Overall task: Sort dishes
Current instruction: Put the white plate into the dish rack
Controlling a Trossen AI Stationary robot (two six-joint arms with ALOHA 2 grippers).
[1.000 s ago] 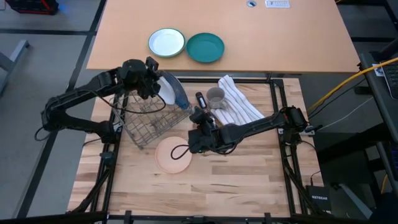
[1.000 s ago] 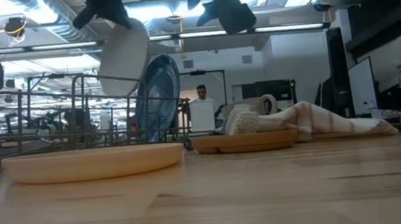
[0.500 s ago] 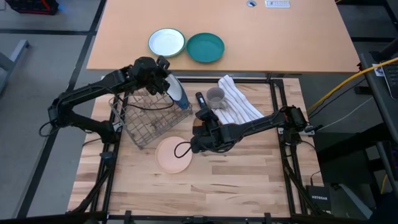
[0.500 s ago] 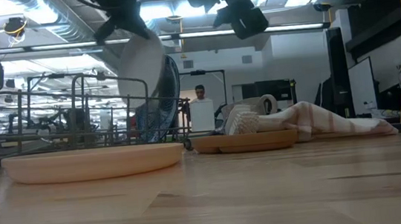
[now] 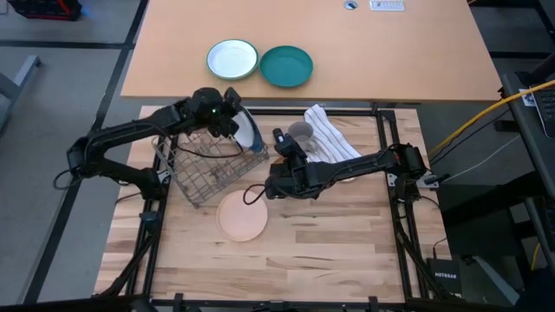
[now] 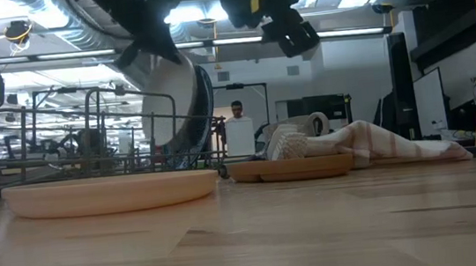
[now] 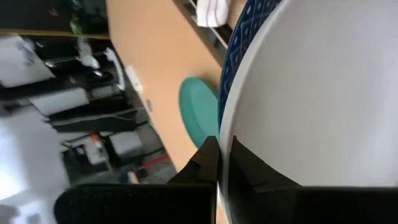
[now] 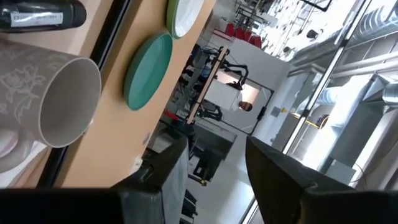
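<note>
My left gripper (image 5: 228,119) is shut on a pale grey-white plate (image 6: 173,87) at the far right corner of the wire dish rack (image 5: 204,165). A dark blue dotted plate (image 5: 251,137) stands on edge in the rack just behind it. On the table in front of the rack, a salmon-pink plate (image 5: 241,217) lies flat. A brown wooden plate (image 6: 291,169) sits beside the striped towel. My right gripper (image 5: 289,154) hovers open and holds nothing, pointing at a grey cup (image 8: 53,99). My left gripper pinches the pale plate's rim (image 7: 219,163) between its two fingers, one finger on each face. The fingers slant down from the table's left side. The plate stands on edge, tilted against the blue plate's side, with its lower part down among the rack's wires.
A white plate with a green rim (image 5: 232,59) and a teal plate (image 5: 286,67) lie on the far tan table. A striped towel (image 5: 334,143) and a black handle-like thing (image 8: 37,15) lie by the cup. A person stands far off in the room.
My left gripper has gone down and toward the table's right, rolling as it went. The pale plate has sunk from above the rack in beside the blue plate. My right gripper has moved a little toward the far edge and the cup.
</note>
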